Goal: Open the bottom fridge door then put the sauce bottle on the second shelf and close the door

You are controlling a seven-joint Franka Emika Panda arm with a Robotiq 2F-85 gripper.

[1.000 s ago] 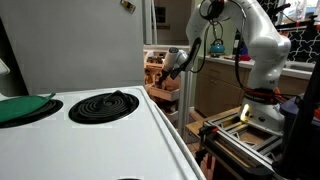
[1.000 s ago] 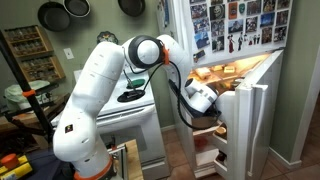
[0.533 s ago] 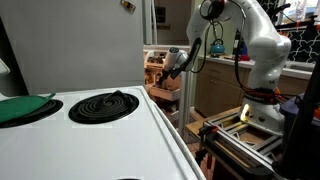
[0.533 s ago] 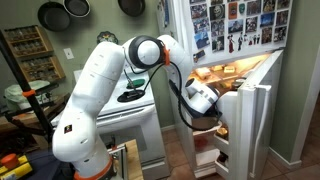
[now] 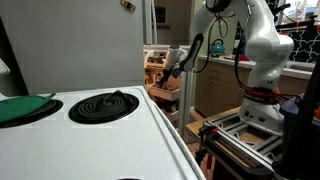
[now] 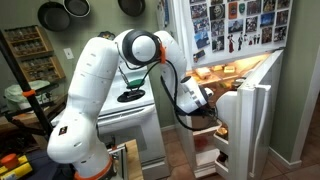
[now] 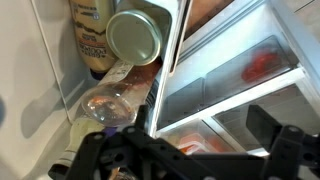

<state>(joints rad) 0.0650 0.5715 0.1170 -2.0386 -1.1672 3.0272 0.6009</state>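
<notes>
my gripper [image 7: 190,150], jaws wide and empty; likely sauce bottle [image 7: 108,100] at ten o'clock, tilted, on the open bottom fridge door [image 6: 255,125].

We're seeing white stove [image 5: 135,140] with black coil [image 5: 103,105] filling foreground. We're noting dark pans [image 6: 62,14] hanging on grey-green wall [image 6: 100,20], photos [image 6: 240,22] crowding upper fridge front, jar-filled shelf [image 6: 25,45] standing beyond, tiled floor [image 6: 300,168] showing.
</notes>
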